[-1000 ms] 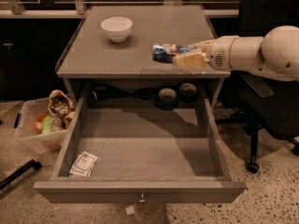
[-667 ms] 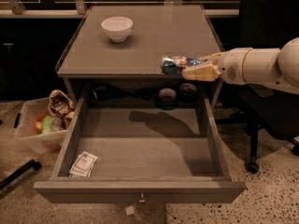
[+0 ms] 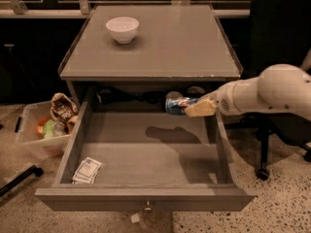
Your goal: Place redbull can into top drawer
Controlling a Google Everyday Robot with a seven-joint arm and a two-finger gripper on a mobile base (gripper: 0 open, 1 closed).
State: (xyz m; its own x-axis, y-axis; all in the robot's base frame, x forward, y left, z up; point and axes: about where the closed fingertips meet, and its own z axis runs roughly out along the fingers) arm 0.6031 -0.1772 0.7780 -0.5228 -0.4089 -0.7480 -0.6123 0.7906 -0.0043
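The redbull can (image 3: 176, 105), blue and silver, lies on its side in my gripper (image 3: 190, 107), which is shut on it. The gripper reaches in from the right on a white arm and holds the can in the air over the back right part of the open top drawer (image 3: 146, 152). The can's shadow falls on the drawer floor below it. The drawer is pulled fully out of the grey table (image 3: 160, 47), with a small metal lock on its front panel (image 3: 146, 207).
A white bowl (image 3: 122, 29) stands on the tabletop at the back left. A small white paper packet (image 3: 87, 170) lies in the drawer's front left corner. A clear plastic bin (image 3: 46, 130) with items sits on the floor left. An office chair (image 3: 277, 42) is at the right.
My gripper has carried the can off the tabletop's front edge, forward and down, so it now hangs over the open drawer's back right part.
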